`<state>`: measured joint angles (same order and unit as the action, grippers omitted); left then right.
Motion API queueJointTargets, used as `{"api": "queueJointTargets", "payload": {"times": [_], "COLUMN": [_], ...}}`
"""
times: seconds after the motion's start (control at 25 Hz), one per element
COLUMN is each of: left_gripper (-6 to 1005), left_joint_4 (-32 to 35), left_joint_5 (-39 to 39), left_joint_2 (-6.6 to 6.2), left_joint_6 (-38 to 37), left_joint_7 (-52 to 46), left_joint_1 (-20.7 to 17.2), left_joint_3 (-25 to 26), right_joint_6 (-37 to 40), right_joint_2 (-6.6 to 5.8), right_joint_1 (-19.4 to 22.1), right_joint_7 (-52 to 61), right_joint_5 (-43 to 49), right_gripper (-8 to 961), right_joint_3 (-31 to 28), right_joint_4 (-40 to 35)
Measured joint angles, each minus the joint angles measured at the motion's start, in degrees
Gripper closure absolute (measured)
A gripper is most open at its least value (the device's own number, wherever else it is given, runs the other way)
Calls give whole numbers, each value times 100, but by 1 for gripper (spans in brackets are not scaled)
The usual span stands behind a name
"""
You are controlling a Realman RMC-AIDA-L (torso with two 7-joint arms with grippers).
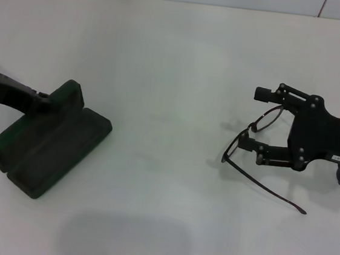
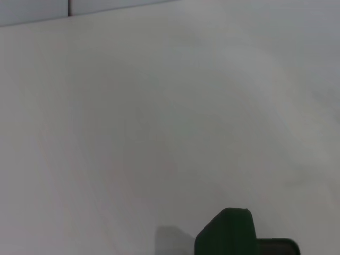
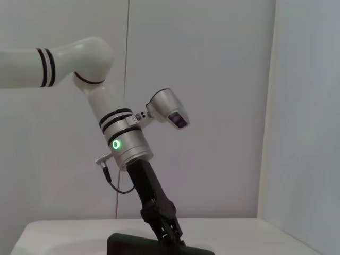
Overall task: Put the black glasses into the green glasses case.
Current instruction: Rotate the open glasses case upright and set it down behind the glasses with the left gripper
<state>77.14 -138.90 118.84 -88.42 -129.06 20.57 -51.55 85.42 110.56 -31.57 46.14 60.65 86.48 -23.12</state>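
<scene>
Two grippers work: the right gripper (image 1: pixel 259 120), jaws open, straddles the light, fragile black glasses (image 1: pixel 258 154) at right, best gripped at the bridge; the left gripper (image 1: pixel 42 103), jaws unreadable, touches the green glasses case (image 1: pixel 52 145).

green glasses case (image 1: pixel 46 145) left; black glasses (image 1: pixel 258 155) seemingly opposite, right

Across the white bench (image 3: pixel 64 234), the other arm (image 3: pixel 101 101), white with black bands and a green ring light, slopes down. Its black left claw (image 3: pixel 169 234) comes down onto the green glasses case (image 3: pixel 138 245), a dark slab at the picture's edge.
</scene>
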Motion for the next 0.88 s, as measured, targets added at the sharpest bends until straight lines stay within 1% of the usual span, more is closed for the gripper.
{"api": "queueJointTargets", "payload": {"times": [0.08, 0.2, 0.28, 0.32, 0.4, 0.48, 0.64, 0.76, 0.84, 0.88], "left_gripper": [718, 731, 739, 743, 752, 766, 786, 787, 788, 788], "left_joint_4": [0, 67, 77, 67, -38, -342, -1231, -1815, -2044, -2114], "left_joint_5": [-27, 17, 86, 139, 274, 389, 394, 264, 195, 169], "left_joint_2": [12, 38, 48, 53, 60, 36, -29, -56, -58, -47], "left_joint_6": [17, 37, 55, 100, 293, 485, 727, 970, 1054, 1065], "left_joint_7": [17, 161, 468, 692, 1074, 1449, 2335, 2625, 2712, 2741], "left_joint_1": [32, 130, 269, 372, 627, 1001, 1909, 2516, 2780, 2892], "left_joint_3": [-1, -4, -9, -13, -39, -85, -261, -596, -916, -1161], "right_joint_6": [5, 36, 53, 116, 166, 220, 243, 249, 253, 259], "right_joint_2": [3, 8, 14, 64, 111, 212, 363, 464, 488, 496], "right_joint_1": [14, 24, 22, -13, -41, -61, -104, -139, -142, -143], "right_joint_7": [-50, -77, -97, -174, -209, -223, -196, -172, -171, -172], "right_joint_5": [0, 72, 157, 418, 620, 908, 1174, 1355, 1395, 1401], "right_gripper": [143, 146, 148, 149, 151, 154, 158, 161, 163, 165], "right_joint_3": [7, 16, 16, 26, 25, 21, 34, 42, 51, 56], "right_joint_4": [0, 0, 0, -1, -30, -100, -130, -131, -131, -127]}}
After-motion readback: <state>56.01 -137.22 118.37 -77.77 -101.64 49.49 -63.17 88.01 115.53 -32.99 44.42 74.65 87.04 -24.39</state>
